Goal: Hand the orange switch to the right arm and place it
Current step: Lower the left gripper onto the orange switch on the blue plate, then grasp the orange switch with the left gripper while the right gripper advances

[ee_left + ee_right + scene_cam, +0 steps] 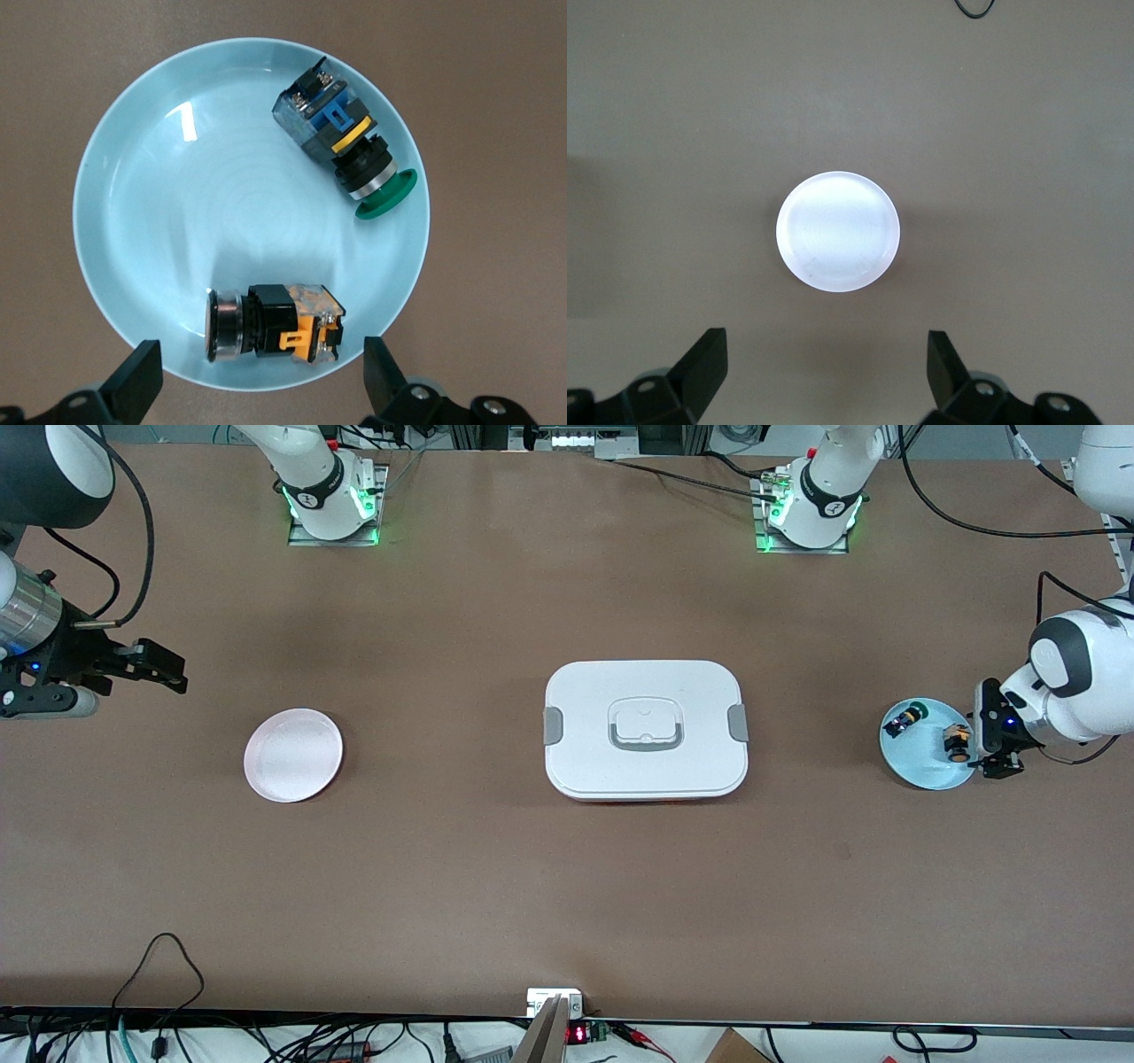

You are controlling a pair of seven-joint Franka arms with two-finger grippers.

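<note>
We see a brown table (496, 886) carrying three things, set in a row across its width and well apart from one another. Toward the right arm's end lies a white plate (293, 755). At mid-table sits a white lidded container (646, 730) with grey side clips and a grey handle recess on top. Toward the left arm's end lies a light blue plate (928, 773). Both arm bases stand on the table's edge farthest from the front camera.

Brown table (496, 886), cables (159, 965) at edge
</note>
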